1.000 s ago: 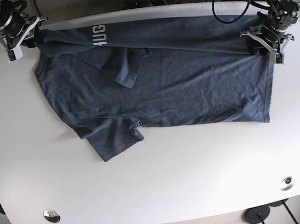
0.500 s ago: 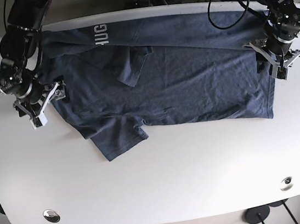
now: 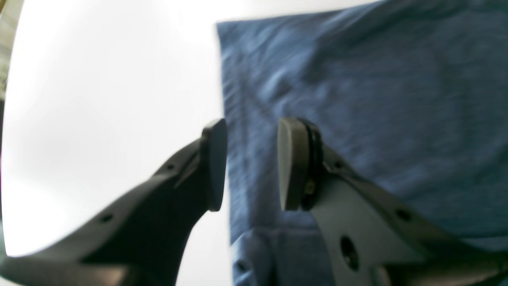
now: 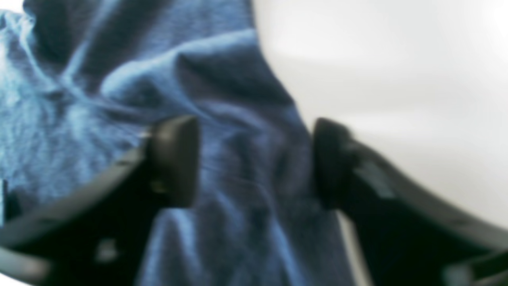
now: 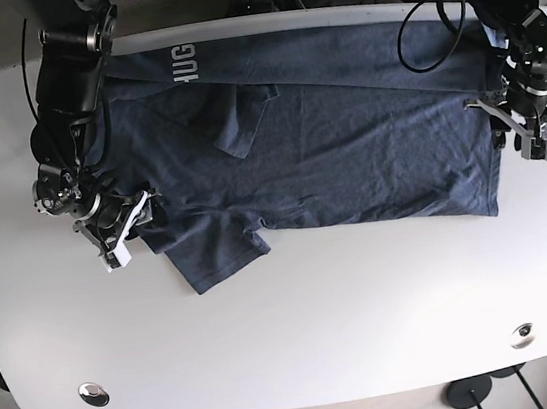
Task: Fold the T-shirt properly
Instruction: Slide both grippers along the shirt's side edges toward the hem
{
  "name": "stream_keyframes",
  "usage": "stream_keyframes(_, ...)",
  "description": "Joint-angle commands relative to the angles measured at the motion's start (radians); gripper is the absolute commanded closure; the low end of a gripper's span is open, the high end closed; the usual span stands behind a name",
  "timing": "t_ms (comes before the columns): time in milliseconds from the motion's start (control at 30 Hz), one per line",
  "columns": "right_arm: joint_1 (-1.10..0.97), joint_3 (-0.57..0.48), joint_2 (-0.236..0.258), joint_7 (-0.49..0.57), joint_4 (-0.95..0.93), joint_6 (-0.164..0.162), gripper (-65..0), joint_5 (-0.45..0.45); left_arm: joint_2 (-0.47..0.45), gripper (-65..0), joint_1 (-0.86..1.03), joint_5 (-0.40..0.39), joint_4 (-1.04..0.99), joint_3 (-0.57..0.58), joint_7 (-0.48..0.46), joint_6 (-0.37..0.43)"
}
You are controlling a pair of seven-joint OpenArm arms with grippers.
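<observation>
Even, bright overhead lighting is seen in the base view, with only faint shadows under the T-shirt (image 5: pixel 327 147). The white table (image 3: pixel 99 79) is overexposed in both wrist views. The right wrist view is heavily blurred, the left one mildly.

White table (image 5: pixel 347 306); dark blue T-shirt (image 5: pixel 348 154) partly folded over on itself.

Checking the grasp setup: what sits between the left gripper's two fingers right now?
The T-shirt's side edge runs through the gap of the open left gripper, over white table, in the left wrist view.
</observation>
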Motion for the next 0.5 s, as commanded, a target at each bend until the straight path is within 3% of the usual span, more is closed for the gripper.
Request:
stream_keyframes(33, 0.002, 0.001, 0.007, -0.022, 0.008, 0.006, -23.0, 0.0, -0.038, -22.1, -0.062, -0.021, -0.028, 0.008, -0.027, 0.005)
stream_keyframes(67, 0.002, 0.001, 0.003, -0.022, 0.008, 0.006, -17.3, 0.0, -0.054, -25.6, -0.08, -0.021, -0.054, 0.008, -0.027, 0.005)
stream_keyframes(133, 0.002, 0.007, -0.002, -0.02, 0.008, 0.006, -3.2, -0.001, -0.062, -36.7, -0.149, -0.023, -0.126, 0.009, -0.027, 0.103)
stream_keyframes(200, 0.002, 0.005, -0.002, -0.02, 0.008, 0.006, -2.2, -0.001, -0.08, -44.3, -0.238, -0.023, -0.241, 0.009, -0.029, 0.195)
stream_keyframes(233, 0.002, 0.007, -0.002, -0.02, 0.008, 0.006, -2.2, -0.001, -0.089, -44.9, -0.266, -0.024, -0.292, 0.009, -0.03, 0.208)
stream_keyframes(400, 0.002, 0.005, -0.004, -0.02, 0.008, 0.006, -2.2, -0.001, -0.146, -44.9, -0.435, -0.023, -0.605, 0.017, -0.076, 0.205)
stream_keyframes(500, 0.002, 0.005, -0.004, -0.02, 0.01, 0.006, -2.2, 0.0, -0.183, -44.9, -0.469, -0.03, -0.754, 0.129, -0.165, 0.205)
